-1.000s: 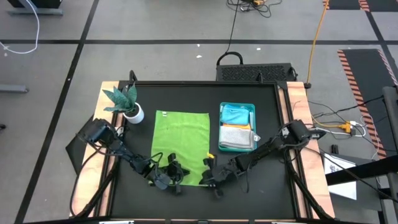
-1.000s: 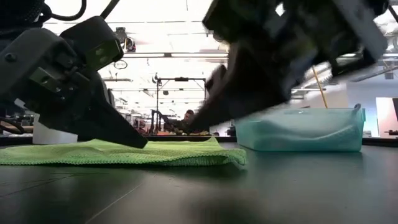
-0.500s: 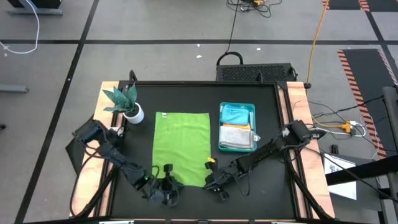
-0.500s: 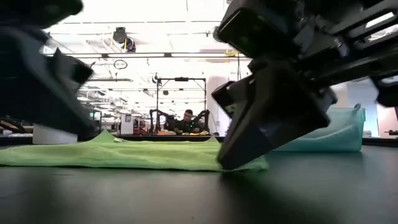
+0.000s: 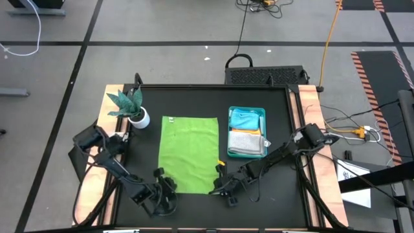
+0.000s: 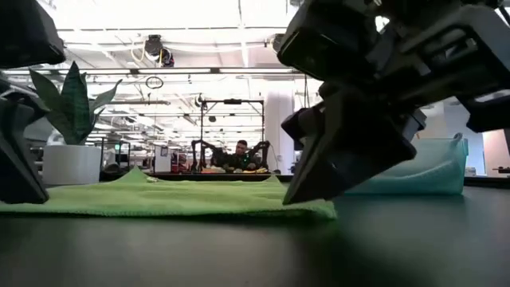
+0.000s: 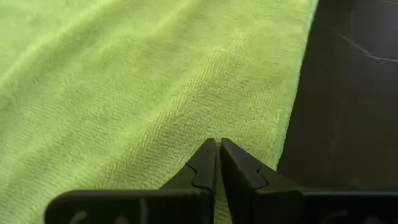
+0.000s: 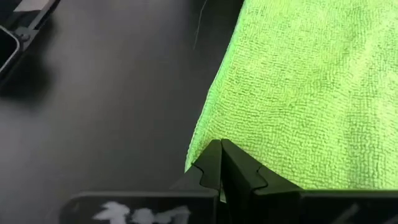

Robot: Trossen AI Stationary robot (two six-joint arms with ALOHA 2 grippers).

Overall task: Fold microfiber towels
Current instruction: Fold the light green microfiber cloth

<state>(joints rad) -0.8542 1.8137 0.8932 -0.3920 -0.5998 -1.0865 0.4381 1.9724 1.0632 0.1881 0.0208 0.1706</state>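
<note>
A lime green towel (image 5: 188, 154) lies spread flat in the middle of the black table. My left gripper (image 5: 162, 184) is shut at the towel's near left corner and shows at the left of the low view (image 6: 17, 171). My right gripper (image 5: 215, 186) is shut at the near right corner (image 8: 198, 149). A pale blue towel (image 5: 246, 120) and a white-grey towel (image 5: 246, 143) lie folded in the teal tray (image 5: 231, 133), with an orange sliver (image 5: 265, 141) beside them. My left gripper's shut fingertips (image 7: 211, 155) point slanting down at the green towel a little inside its edge (image 7: 292, 118). The cloth around them lies flat; whether they touch it, I cannot tell. My right gripper sets its shut fingertips (image 6: 301, 190) on the towel's near right corner (image 6: 319, 210), slanting down from the near right. The corner lies flat on the table. Whether any cloth is between the fingers, I cannot tell.
A potted plant (image 5: 132, 107) stands at the far left, close to the towel's far left corner. The teal tray (image 6: 422, 171) stands right of the towel. Bare black table runs along the near edge (image 5: 259, 207). People sit far off in the room (image 6: 239, 153).
My left gripper has gone along the towel's near edge toward the table's left and near edges, turning as it went, and stayed shut. My right gripper has tipped down onto the near right corner. The towel's near right edge, thick a second ago, now lies flat.
</note>
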